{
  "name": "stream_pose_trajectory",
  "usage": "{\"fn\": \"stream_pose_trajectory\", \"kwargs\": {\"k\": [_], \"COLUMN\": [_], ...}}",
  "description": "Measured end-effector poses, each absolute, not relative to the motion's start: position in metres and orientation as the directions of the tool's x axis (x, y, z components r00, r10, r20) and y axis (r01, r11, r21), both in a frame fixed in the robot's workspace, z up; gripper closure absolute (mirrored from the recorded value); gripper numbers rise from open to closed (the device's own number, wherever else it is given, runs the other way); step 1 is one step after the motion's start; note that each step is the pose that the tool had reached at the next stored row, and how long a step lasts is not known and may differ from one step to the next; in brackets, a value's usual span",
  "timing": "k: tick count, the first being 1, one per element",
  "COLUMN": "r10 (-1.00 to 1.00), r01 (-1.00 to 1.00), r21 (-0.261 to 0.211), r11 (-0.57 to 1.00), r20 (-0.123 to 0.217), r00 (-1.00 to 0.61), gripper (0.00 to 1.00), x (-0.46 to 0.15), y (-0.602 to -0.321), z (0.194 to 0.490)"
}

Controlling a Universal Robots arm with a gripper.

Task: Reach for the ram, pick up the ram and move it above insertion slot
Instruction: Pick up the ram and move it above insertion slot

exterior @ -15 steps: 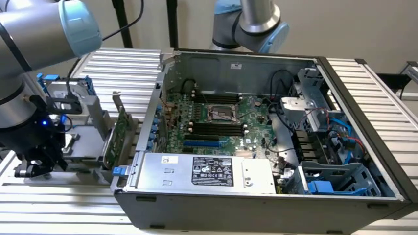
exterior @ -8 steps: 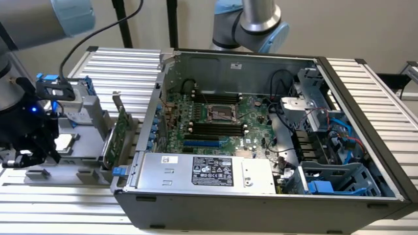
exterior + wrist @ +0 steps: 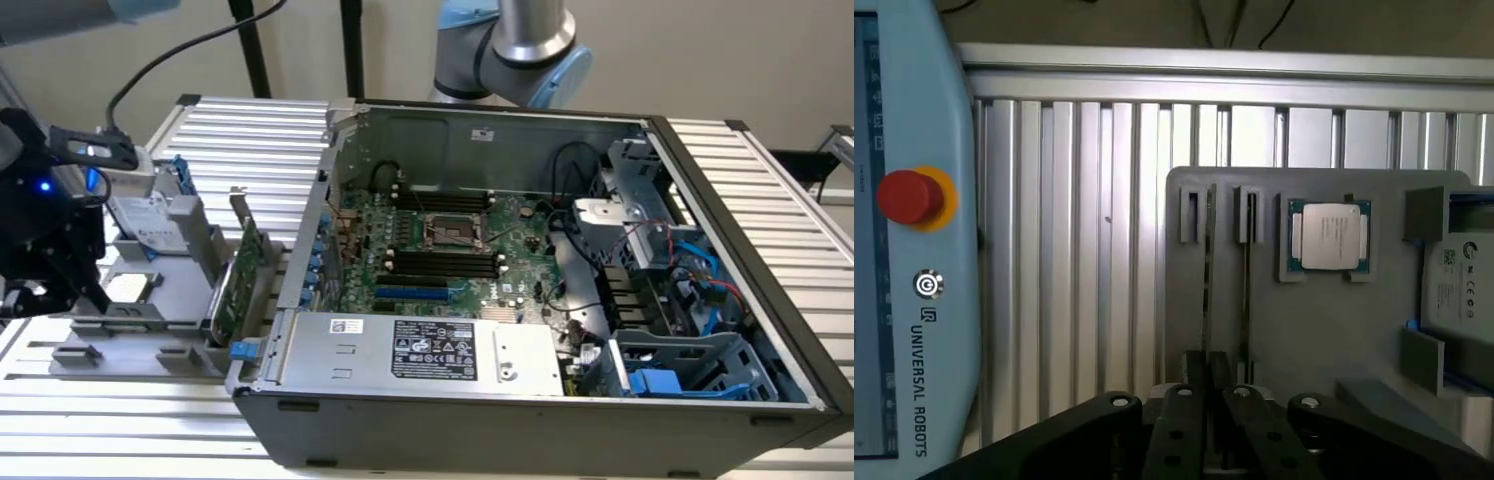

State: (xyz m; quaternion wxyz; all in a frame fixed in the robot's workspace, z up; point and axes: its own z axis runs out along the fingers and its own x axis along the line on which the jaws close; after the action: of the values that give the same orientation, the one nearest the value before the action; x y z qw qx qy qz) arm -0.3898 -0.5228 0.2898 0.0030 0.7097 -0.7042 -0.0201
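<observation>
In the wrist view, one thin dark strip stands on edge in the slotted holders of a grey fixture (image 3: 1324,340). The other, which I take for the ram (image 3: 1206,285), is held between my gripper's fingertips. The black fingers (image 3: 1187,405) are drawn together with hardly any gap on that strip. In the exterior view my gripper (image 3: 80,295) hangs low over the fixture's (image 3: 134,345) end at the exterior view's left, the ram showing to the right of its fingers. The motherboard's black slots (image 3: 447,265) lie inside the open computer case (image 3: 534,400).
A processor chip (image 3: 1329,237) and a drive (image 3: 1459,275) rest on the fixture beside the standing strip. A taller green expansion card (image 3: 244,275) stands upright between fixture and case. A teach pendant (image 3: 914,250) with a red button lies on the ribbed table.
</observation>
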Motion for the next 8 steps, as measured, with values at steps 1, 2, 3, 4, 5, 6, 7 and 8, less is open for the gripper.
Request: {"fn": "stream_pose_trajectory", "kwargs": {"k": [1, 2, 3, 4, 5, 6, 7, 8], "r10": [-1.0, -1.0, -1.0, -1.0, -1.0, -1.0, -1.0, -1.0], "r01": [-0.999, -0.999, -0.999, -0.999, -0.999, -0.999, -0.999, -0.999], "r21": [0.032, 0.032, 0.032, 0.033, 0.033, 0.033, 0.033, 0.033], "r11": [-0.008, -0.009, -0.01, -0.011, -0.012, -0.014, -0.015, -0.016], "r20": [-0.024, -0.025, -0.024, -0.025, -0.025, -0.025, -0.025, -0.025], "r00": [0.008, 0.008, 0.009, 0.01, 0.012, 0.013, 0.014, 0.015], "gripper": [0.86, 0.86, 0.86, 0.86, 0.86, 0.86, 0.86, 0.86], "x": [-0.388, -0.386, -0.384, -0.382, -0.38, -0.377, -0.375, -0.373], "y": [-0.523, -0.523, -0.523, -0.523, -0.523, -0.523, -0.523, -0.523], "z": [0.294, 0.299, 0.303, 0.308, 0.312, 0.317, 0.321, 0.326]}}
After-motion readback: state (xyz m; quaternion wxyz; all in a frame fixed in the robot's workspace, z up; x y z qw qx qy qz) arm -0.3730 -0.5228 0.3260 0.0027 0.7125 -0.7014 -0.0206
